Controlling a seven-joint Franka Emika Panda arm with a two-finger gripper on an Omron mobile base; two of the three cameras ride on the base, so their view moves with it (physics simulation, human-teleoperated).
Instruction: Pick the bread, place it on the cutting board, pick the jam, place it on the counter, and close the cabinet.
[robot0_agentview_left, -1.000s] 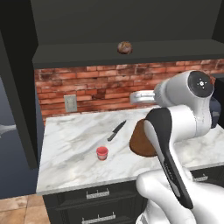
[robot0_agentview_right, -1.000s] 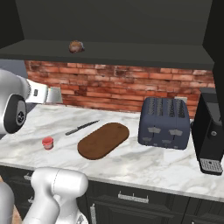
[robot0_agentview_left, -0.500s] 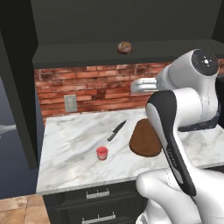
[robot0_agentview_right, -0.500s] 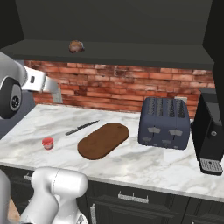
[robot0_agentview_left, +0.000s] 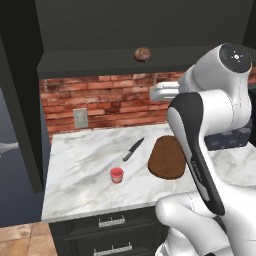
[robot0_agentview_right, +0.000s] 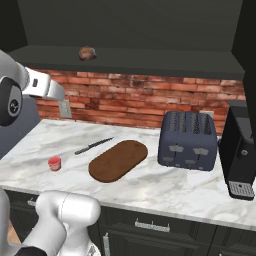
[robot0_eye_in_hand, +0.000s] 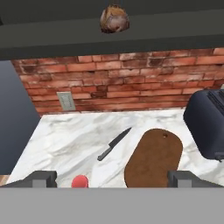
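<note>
Two dark fingertips (robot0_eye_in_hand: 41, 178) stand wide apart, the gripper (robot0_eye_in_hand: 111, 179) empty, raised above the counter (robot0_eye_in_hand: 74, 135). Below it lie the cutting board (robot0_eye_in_hand: 154, 157), a knife (robot0_eye_in_hand: 113, 144) just left of it, and the jam (robot0_eye_in_hand: 80, 181) nearer. Far up, the bread (robot0_eye_in_hand: 114, 19) sits on the open cabinet (robot0_eye_in_hand: 131, 37) shelf. A toaster (robot0_eye_in_hand: 208, 120) stands right.

So the arm's swung its upper joints higher and the white forearm has lifted too, sitting up near the cabinet (robot0_agentview_left: 125, 27) shelf edge now. Gripper (robot0_eye_in_hand: 111, 178) fingertips are spread wide apart, nothing between them.
</note>
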